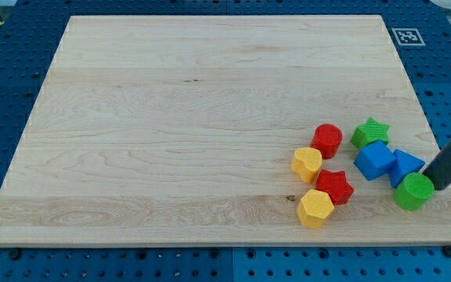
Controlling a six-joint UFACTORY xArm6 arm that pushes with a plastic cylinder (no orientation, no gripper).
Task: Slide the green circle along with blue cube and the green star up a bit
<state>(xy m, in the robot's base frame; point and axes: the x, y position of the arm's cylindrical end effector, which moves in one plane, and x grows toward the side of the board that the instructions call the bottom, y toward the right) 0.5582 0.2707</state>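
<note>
My tip (pixel 434 186), a bare rod with no jaws, touches the light, stiff green circle (pixel 413 191), best pushed from below toward the blue cube (pixel 375 160) and green star (pixel 370 132).

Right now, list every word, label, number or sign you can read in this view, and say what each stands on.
No readable words, brands or numbers anywhere.
One sign only: a small black-and-white square fiducial marker on the blue perforated table surface, just off the light wooden board's top right corner; it carries a pattern, no text.
The coloured blocks and my tip bear no markings.
</note>
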